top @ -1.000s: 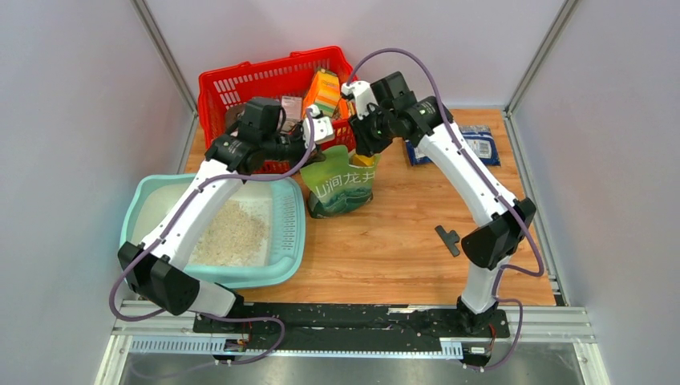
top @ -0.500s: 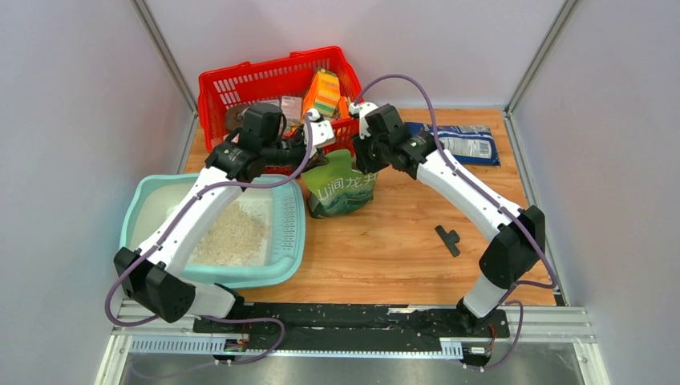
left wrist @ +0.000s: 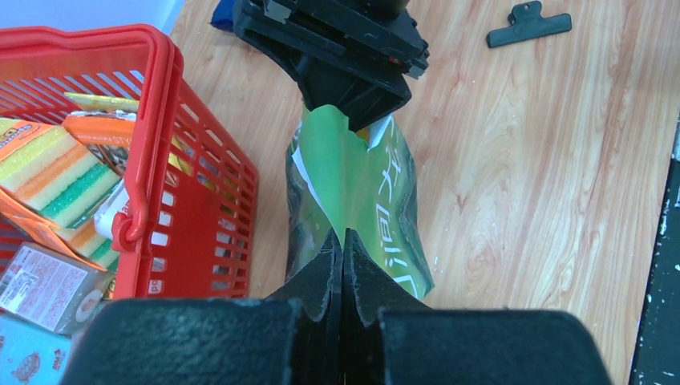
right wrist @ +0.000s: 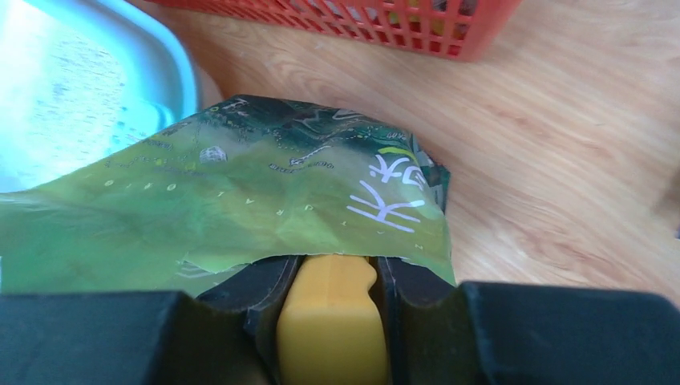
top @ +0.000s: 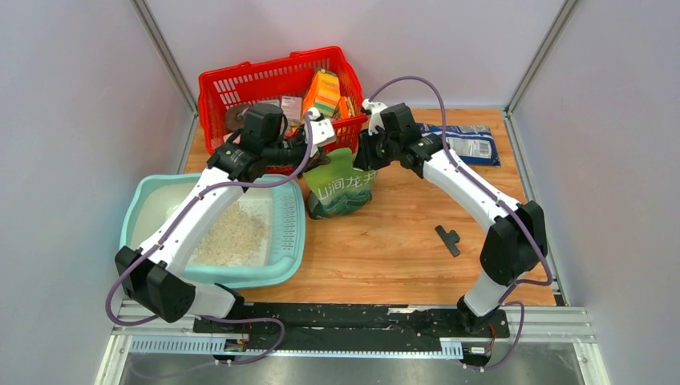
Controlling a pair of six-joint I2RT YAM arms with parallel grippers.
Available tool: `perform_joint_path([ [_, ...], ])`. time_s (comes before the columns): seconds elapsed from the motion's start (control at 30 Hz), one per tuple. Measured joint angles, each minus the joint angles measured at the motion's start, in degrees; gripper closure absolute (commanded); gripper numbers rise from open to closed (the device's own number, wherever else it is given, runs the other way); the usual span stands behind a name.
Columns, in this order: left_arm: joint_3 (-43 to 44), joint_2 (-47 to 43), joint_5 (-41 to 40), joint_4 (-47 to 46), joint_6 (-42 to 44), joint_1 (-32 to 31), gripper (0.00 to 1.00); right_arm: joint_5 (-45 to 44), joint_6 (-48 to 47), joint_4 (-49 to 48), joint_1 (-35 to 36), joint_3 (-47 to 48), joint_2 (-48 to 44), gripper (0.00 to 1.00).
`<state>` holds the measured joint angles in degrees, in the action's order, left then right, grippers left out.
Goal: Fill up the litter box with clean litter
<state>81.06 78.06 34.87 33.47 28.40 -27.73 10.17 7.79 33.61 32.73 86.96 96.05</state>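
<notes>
1. While the left arm [top: 192, 216] lies across the litter box [top: 290, 228] and hides a strip of its white inside, the clean litter [top: 236, 233] shows as a loose pale heap in it, at the table's [top: 393, 241] left side.
2. The left gripper [left wrist: 343, 241] is pinched fully closed on the near top edge of the green bag [left wrist: 377, 200], which stands just right of the box.
3. The right gripper [right wrist: 330, 271] is at the bag's mouth. Its jaws stand partly apart with a yellow piece [right wrist: 329, 321] between them, and what that piece is cannot be told.
4. The bag's mouth is squeezed narrow, so its contents are hidden.
5. Behind the bag, the red basket [top: 240, 84] is partly blocked by both wrists.
6. A blue packet [top: 473, 144] is half covered by the right arm.
7. A black clip [top: 447, 239] lies apart on bare wood.
</notes>
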Motion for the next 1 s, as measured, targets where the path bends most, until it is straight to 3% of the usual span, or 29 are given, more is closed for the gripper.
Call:
perform_joint_path([
  [0.3, -0.13, 0.00, -1.90, -0.04, -0.39, -0.26, 1.00, 19.61, 16.74, -19.19, -4.85, -11.93, 0.09, 1.00],
  [0.6, 1.51, 0.35, -4.17, 2.49, 4.11, -0.81, 1.00, 35.69, 29.27, -29.07, -12.00, -16.94, 0.02, 1.00],
  [1.0, 7.72, 4.83, -6.58, 4.90, 2.10, -0.70, 1.00, 44.22, 44.59, -37.42, -23.63, -19.58, -0.55, 1.00],
])
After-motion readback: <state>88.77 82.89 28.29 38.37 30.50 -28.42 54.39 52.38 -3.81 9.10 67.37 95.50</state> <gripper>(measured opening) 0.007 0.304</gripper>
